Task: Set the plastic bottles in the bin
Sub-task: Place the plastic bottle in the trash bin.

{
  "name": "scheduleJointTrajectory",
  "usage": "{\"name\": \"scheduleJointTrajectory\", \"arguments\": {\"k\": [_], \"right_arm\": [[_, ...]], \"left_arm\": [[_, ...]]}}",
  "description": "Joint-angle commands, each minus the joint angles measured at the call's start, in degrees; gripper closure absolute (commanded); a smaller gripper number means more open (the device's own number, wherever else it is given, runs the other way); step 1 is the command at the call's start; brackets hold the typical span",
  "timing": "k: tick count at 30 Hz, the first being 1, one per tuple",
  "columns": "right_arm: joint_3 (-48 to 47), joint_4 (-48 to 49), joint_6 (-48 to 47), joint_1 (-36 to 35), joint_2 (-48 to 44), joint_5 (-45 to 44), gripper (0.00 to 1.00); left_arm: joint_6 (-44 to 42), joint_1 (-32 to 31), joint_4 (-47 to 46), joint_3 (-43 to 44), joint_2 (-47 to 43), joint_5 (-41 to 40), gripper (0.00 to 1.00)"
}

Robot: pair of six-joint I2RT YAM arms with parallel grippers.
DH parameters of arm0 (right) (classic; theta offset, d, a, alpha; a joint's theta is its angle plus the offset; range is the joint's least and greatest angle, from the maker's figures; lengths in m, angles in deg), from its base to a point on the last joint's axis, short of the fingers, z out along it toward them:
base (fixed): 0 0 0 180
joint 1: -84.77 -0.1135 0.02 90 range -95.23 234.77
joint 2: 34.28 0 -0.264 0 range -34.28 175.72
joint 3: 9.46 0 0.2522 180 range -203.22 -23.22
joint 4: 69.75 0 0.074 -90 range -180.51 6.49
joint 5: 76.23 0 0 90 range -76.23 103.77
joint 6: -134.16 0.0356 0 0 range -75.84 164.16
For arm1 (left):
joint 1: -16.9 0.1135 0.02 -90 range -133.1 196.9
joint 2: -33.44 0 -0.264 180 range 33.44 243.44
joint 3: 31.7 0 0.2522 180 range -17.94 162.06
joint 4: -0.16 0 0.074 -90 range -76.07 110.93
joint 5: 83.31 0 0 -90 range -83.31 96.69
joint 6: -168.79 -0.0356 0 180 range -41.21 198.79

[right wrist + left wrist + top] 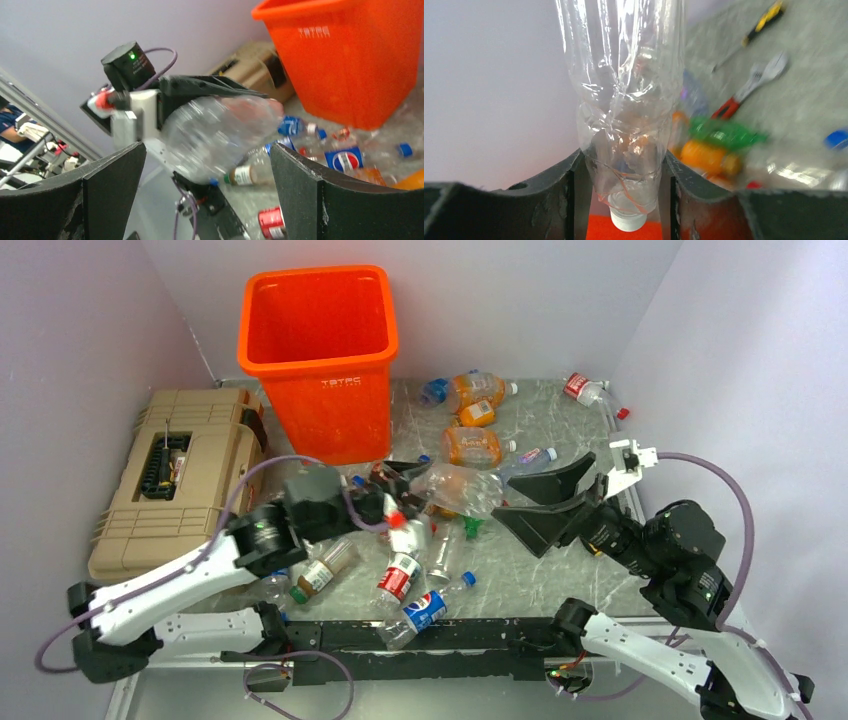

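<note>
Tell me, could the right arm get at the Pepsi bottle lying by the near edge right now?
Probably yes. The right end effector is open and empty, and the Pepsi bottle lies uncovered, with nothing stacked on it. The arm would need to fold back toward its own base.

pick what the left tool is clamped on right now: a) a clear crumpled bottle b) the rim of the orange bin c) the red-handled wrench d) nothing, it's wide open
A: in the left wrist view the left tool has its two fingers pressed against either side of a clear crumpled bottle, just above its white cap.
</note>
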Motion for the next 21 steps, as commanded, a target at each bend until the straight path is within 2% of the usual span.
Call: {"name": "scheduleJointTrajectory", "arguments": {"k": [1,3,9,15,21], "right_arm": [[-6.5,-10.8,-0.4,-0.3,1.6,-1.5,0.00],[-7.1,-13.3,-0.2,-0.3,2.3,-2.4,0.00],[-4.9,-20.0,-0.4,-0.3,5.8,-1.0,0.00],[1.1,-19.5,-1.7,-0.3,8.6,4.2,0.00],[2.3,-19.7,-4.3,-0.2,10.8,0.6,0.00]], "left_arm": [[-37.3,-8.1,-6.5,-8.0,6.3,-28.9,1.00],[-49.8,-9.2,-18.7,-15.3,5.4,-29.9,1.00],[-58.7,-10.0,-25.8,-17.7,3.6,-31.7,1.00],[-62.7,-10.0,-21.9,-15.3,3.4,-30.7,1.00],[-63.5,-10.6,-17.3,-15.8,2.3,-29.3,1.00]]}}
